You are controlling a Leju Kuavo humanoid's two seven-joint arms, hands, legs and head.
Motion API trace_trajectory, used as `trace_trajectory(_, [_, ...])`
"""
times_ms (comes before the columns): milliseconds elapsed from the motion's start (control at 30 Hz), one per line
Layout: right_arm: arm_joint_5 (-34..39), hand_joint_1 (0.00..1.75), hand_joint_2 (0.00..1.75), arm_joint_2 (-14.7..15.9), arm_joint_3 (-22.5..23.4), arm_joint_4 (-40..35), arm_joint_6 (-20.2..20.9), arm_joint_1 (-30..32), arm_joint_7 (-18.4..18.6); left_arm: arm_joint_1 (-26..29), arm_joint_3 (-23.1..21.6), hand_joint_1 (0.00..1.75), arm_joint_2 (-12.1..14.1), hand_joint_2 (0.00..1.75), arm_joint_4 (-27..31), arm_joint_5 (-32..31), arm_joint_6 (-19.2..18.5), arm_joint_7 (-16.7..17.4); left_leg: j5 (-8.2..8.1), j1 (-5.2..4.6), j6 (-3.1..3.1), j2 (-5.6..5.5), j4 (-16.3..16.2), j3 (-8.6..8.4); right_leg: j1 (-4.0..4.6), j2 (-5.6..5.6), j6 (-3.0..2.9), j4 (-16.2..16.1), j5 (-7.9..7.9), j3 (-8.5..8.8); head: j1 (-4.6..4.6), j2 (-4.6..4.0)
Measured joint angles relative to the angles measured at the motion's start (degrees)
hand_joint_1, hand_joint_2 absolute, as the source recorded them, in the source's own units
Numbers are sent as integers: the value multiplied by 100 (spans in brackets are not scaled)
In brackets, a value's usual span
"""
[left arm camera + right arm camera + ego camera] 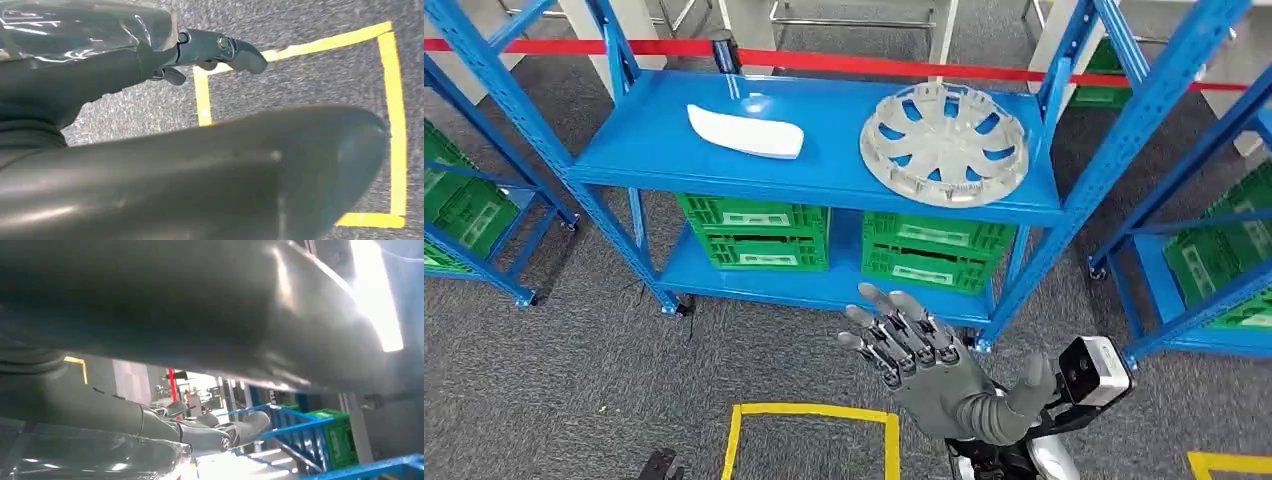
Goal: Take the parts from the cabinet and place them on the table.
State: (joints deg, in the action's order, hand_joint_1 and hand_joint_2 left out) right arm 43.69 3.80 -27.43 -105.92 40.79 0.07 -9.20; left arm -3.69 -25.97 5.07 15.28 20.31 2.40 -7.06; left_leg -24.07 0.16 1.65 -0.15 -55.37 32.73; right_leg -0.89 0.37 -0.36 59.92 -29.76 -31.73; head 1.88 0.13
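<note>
On the top shelf of the blue cabinet lie two parts: a white curved panel on the left and a silver wheel cover on the right. My right hand is raised in front of the cabinet, below the wheel cover, with its fingers spread and nothing in it. The right wrist view has that hand's fingers stretched toward the blue frame. My left hand hangs low over the grey floor, fingers loosely extended and holding nothing.
Green crates stand on the cabinet's lower shelf. More blue racks with green crates flank it on both sides. Red barrier tape runs behind. A yellow taped square marks the floor at my feet.
</note>
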Motion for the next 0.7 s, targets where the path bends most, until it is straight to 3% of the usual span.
trace_trajectory(100, [0,0,0,24,-9,2,6,11,0,-11,0,0,-4,0,0,0,-4,-4,-67,-13,51,-3,-7,-38,-1,0,-34,1343,-434,-831,-2,0])
trace_trajectory(133, [0,0,0,35,-9,2,9,20,0,-9,0,0,-4,0,0,0,-4,-4,-92,-14,46,-11,-14,-54,-1,-1,3,1569,-431,-1022,-2,0])
trace_trajectory(167, [0,0,0,44,-11,2,11,21,0,-7,0,0,-7,0,0,0,-4,-4,-127,-14,38,-22,-19,-89,-8,-2,59,1460,-295,-1042,0,0])
trace_trajectory(200, [0,0,0,48,-13,2,13,20,0,-7,0,0,-11,0,0,0,-4,-4,-167,-13,24,-31,-25,-141,-16,-3,120,1115,-77,-915,-2,0])
trace_trajectory(267, [0,0,0,50,-20,2,13,17,0,-8,0,0,-22,0,0,0,-7,-4,-278,-10,-22,-43,-70,-249,-30,-21,209,51,451,-461,-7,0])
trace_trajectory(300, [0,0,0,52,-24,4,15,15,0,-12,0,0,-24,0,-2,0,-4,-4,-341,-36,-67,-43,-109,-246,-11,-36,129,-159,507,-361,-11,0])
trace_trajectory(367, [0,0,0,57,-28,2,22,17,0,-12,0,0,-20,0,0,2,-4,-9,-393,-58,-114,-48,-122,-255,4,-24,2,-190,487,-320,-2,0])
trace_trajectory(433, [2,0,0,55,-28,2,42,5,0,-15,0,0,-28,0,0,9,-4,-20,-433,-37,-166,-42,-116,-284,16,-14,-84,-196,454,-307,-7,0])
trace_trajectory(467, [2,0,0,41,-31,2,52,4,0,-8,-2,0,-20,0,0,9,-4,-31,-479,-11,-201,-40,-157,-255,-35,-6,-116,-210,448,-260,-7,0])
trace_trajectory(500, [2,0,0,41,-33,2,59,1,0,-9,-2,0,-31,0,0,11,-2,-42,-556,-9,-238,-26,-332,-209,-36,-10,-168,-212,415,-219,7,0])
trace_trajectory(567, [9,0,0,24,-37,2,68,-17,0,-7,0,0,-20,0,0,22,4,-48,-885,25,-311,-20,-1164,231,-30,-11,-222,-212,372,-169,18,0])
trace_trajectory(600, [9,0,0,24,-42,2,70,-13,0,4,0,0,-22,0,-2,22,4,-50,-1078,40,-336,-19,-1727,581,-24,-7,-230,-211,346,-150,20,0])
trace_trajectory(633, [9,0,0,26,-42,2,70,-11,0,17,0,0,-24,0,-4,24,4,-48,-1100,47,-348,-18,-2059,838,-19,-3,-228,-210,320,-127,17,0])
trace_trajectory(667, [9,0,0,26,-44,2,70,-11,0,25,0,0,-26,0,-4,24,4,-48,-986,49,-341,-18,-2064,919,-15,9,-223,-210,295,-93,20,0])
trace_trajectory(700, [9,0,0,26,-44,2,70,-12,0,30,0,0,-26,0,-4,24,4,-50,-723,48,-321,-17,-1785,860,-11,19,-215,-210,260,-42,17,0])
